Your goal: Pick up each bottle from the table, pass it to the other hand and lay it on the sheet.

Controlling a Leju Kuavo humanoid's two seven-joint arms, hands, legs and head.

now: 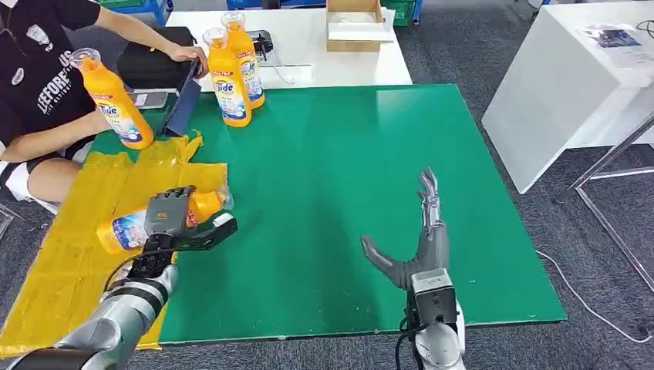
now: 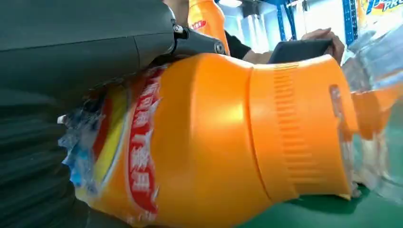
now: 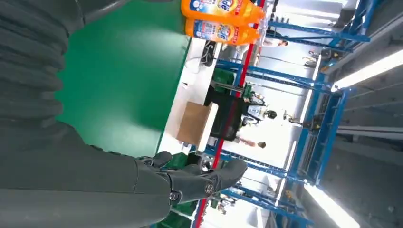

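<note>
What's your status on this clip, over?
Left hand grips lying bottle over yellow sheet's edge. Right hand open, empty over green table. Three bottles upright; a person's hand nearby.

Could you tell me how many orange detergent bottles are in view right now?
4. Two upright bottles stand together at the green table's far edge, a third stands upright at the left, and the left hand grips a fourth over the yellow sheet.

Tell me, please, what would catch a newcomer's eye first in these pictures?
Probably the orange bottle lying sideways in the left hand at the edge of the yellow sheet. Next, the right hand, open above the green table, and the two upright bottles at its far edge.
</note>
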